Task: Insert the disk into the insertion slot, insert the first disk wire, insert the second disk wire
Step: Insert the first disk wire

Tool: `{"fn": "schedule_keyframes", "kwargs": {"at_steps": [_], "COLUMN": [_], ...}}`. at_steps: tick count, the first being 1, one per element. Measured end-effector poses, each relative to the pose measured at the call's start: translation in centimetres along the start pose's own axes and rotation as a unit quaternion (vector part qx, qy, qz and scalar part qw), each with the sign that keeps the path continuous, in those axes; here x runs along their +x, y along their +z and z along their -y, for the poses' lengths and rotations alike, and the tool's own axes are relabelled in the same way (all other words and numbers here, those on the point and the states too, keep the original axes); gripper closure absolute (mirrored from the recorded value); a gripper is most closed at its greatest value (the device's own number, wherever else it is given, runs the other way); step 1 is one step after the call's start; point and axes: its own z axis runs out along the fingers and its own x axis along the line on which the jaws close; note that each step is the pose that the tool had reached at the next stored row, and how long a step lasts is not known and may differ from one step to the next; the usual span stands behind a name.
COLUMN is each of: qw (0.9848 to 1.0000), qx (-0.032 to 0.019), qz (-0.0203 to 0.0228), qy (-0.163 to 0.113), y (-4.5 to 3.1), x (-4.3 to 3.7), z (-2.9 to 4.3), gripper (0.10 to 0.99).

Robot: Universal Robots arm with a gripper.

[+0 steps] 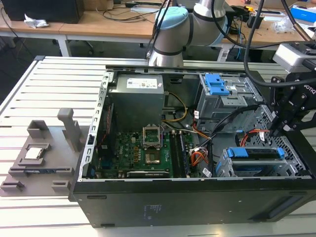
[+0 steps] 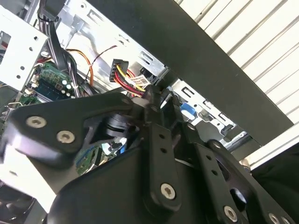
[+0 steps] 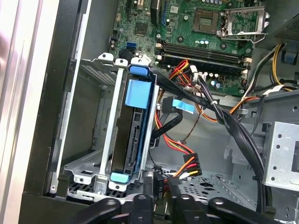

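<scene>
Disk (image 3: 133, 126) looks seated in the insertion slot (image 3: 84, 173), ready for wiring; my end effector (image 1: 277, 129) hangs alongside, grip I cannot tell

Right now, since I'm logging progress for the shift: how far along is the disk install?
Done: the disk sits in the insertion slot. In hand: the end effector is at the disk's end, beside a loose connector with coloured wires. Left: that connector, at least, is unplugged.
</scene>
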Motion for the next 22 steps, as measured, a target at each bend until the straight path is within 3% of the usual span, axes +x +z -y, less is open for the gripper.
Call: {"fn": "schedule_keyframes", "kwargs": {"at_steps": [1, 7, 13, 22], "qw": [1.0000, 1.0000, 1.0000, 1.0000], "qx": [0.0000, 0.0001, 0.0002, 0.0002], "qz": [-0.0001, 0.0001, 0.0001, 0.0000], "qy": [0.000, 0.000, 0.000, 0.000], "y": [0.00, 0.01, 0.11, 0.16], "x": [0.00, -0.02, -0.31, 0.06], "z": [0.00, -0.05, -2.19, -2.69], "gripper": [0.918, 0.918, 0.918, 0.918]}}
